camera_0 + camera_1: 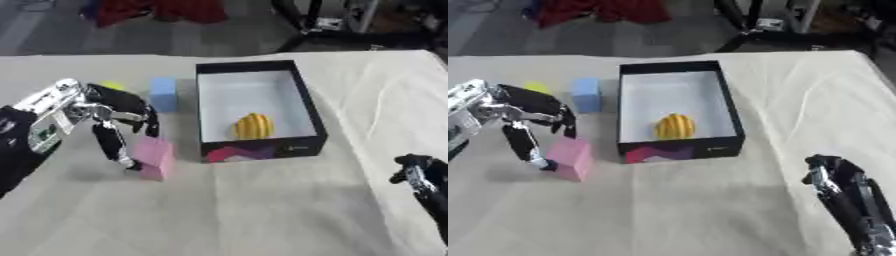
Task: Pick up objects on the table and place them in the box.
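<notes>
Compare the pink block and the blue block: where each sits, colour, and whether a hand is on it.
The pink block lies near the box's front left corner; the blue block stands farther back, beside the box's left wall. The left hand has its fingers and thumb around the pink block; nothing touches the blue block. The pink one looks tilted, the blue one upright. Both are plain blocks on the table, outside the box.

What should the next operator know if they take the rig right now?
Left hand: fingers curled around the pink block, which sits on the table left of the box.
Right hand: idle at lower right, holding nothing.
Done: yellow ridged object is in the box.
Left: pink block, blue block beside the box, and a yellow-green thing partly hidden behind the left hand.
</notes>
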Robot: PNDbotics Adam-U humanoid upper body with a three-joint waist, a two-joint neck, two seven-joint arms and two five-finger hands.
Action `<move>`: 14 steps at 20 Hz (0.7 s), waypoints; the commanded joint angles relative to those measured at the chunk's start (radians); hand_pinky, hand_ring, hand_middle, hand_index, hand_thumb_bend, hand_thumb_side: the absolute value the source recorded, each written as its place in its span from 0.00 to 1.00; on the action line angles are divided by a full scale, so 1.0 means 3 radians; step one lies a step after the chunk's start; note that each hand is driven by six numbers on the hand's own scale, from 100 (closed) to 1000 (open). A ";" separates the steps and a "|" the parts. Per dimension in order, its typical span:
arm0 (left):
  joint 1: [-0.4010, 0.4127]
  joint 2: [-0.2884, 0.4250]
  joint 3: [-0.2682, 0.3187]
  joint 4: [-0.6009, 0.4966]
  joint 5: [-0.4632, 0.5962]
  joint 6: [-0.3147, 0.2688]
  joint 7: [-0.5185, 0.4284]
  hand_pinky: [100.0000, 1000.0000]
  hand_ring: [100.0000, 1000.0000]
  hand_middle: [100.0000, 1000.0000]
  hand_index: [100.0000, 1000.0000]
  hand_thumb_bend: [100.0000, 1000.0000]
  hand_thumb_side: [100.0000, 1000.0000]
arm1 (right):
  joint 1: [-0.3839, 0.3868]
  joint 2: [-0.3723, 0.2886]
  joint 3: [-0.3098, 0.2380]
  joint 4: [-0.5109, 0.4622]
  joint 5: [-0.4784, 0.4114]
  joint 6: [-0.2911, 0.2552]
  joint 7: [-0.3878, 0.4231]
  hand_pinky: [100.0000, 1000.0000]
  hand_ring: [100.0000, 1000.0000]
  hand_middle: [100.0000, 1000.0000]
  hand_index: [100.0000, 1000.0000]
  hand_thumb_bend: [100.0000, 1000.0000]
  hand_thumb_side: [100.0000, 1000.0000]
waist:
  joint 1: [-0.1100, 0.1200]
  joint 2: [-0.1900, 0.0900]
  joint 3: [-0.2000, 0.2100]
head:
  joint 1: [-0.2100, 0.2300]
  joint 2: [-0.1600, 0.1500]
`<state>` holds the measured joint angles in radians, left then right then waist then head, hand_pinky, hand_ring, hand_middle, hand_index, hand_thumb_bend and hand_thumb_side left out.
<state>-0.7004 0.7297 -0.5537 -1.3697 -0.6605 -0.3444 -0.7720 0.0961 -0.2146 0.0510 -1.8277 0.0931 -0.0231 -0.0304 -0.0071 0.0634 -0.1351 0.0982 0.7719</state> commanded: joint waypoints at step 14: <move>-0.0983 -0.0238 0.0654 -0.0187 -0.0189 0.0050 0.0239 0.58 0.40 0.42 0.56 0.24 0.25 | 0.0004 -0.0032 -0.0011 -0.0022 0.0013 -0.0009 -0.0002 0.68 0.46 0.36 0.59 0.00 0.57 | 0.0020 -0.0121 0.0023 | 0.0016 -0.0006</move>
<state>-0.9705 0.6730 -0.3761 -1.4388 -0.6982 -0.3342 -0.7108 0.0989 -0.2145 0.0500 -1.8269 0.0931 -0.0232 -0.0307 -0.0071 0.0579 -0.1289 0.0996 0.7719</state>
